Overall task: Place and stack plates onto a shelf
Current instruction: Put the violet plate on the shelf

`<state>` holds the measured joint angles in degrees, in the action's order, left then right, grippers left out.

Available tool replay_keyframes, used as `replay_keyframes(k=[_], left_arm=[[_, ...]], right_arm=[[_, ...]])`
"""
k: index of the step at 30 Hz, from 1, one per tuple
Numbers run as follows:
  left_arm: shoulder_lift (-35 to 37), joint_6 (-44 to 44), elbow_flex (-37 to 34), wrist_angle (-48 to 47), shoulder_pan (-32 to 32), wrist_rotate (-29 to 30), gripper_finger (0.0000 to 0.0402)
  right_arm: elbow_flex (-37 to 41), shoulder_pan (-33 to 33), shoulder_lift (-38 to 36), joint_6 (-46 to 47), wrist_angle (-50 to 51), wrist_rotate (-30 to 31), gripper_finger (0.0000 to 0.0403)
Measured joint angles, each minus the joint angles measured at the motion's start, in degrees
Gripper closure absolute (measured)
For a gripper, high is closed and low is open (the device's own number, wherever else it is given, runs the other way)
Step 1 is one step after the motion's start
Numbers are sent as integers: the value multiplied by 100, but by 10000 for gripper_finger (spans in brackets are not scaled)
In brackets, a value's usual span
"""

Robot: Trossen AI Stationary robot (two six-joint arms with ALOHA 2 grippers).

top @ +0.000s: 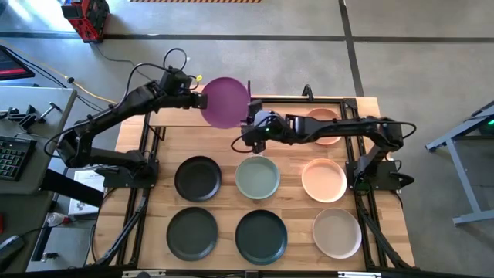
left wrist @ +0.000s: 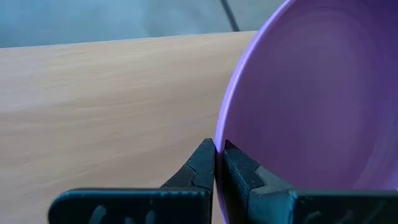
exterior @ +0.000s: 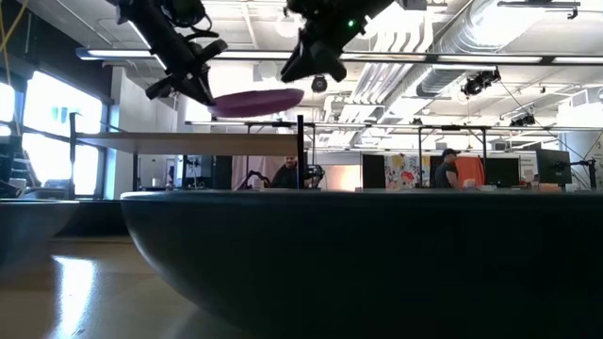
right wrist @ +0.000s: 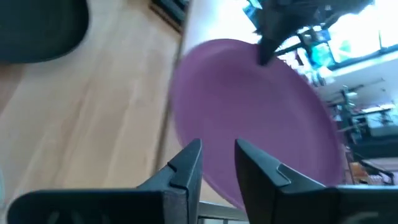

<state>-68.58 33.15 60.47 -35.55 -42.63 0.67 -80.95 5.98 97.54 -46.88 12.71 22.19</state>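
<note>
A purple plate point(top: 225, 101) hangs in the air over the shelf's point(top: 174, 116) light-wood panel, at the far side of the table. My left gripper point(top: 197, 99) is shut on its left rim. My right gripper point(top: 251, 127) is open just off the plate's right rim point(right wrist: 249, 118); its fingers touch nothing that I can see. A peach plate point(top: 324, 123) lies on the tabletop under the right arm. Six more plates lie on the tabletop: black point(top: 197, 177), sage green point(top: 257, 177), peach point(top: 323, 179), dark grey point(top: 193, 233), black point(top: 261, 235), beige point(top: 336, 233). My left gripper pinches the purple plate's rim point(left wrist: 225, 134) between its two fingers, one finger on the inner side and one on the outer. The fingers come from the table's left, slanting down. The plate is lifted clear above the shelf panel point(exterior: 188, 143) and lies nearly level point(exterior: 254, 102).
The shelf's thin black posts point(exterior: 300, 151) stand under the plate. A dark plate point(exterior: 358, 254) fills the foreground of the low view. People stand in the room behind the table point(exterior: 450, 169).
</note>
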Motion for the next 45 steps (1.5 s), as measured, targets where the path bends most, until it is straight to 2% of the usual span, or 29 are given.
replay_keyframes(k=[12, 25, 45], left_arm=[[-3, 234, 0, -206, -565, -307, 398], [-563, 227, 0, -177, -761, -616, 398], [-680, 260, 0, -24, -768, -611, 385]], right_arm=[[0, 120, -715, 1093, 245, 160, 320], [0, 114, -676, 1109, 298, 152, 320], [0, 116, -673, 1113, 316, 151, 320]])
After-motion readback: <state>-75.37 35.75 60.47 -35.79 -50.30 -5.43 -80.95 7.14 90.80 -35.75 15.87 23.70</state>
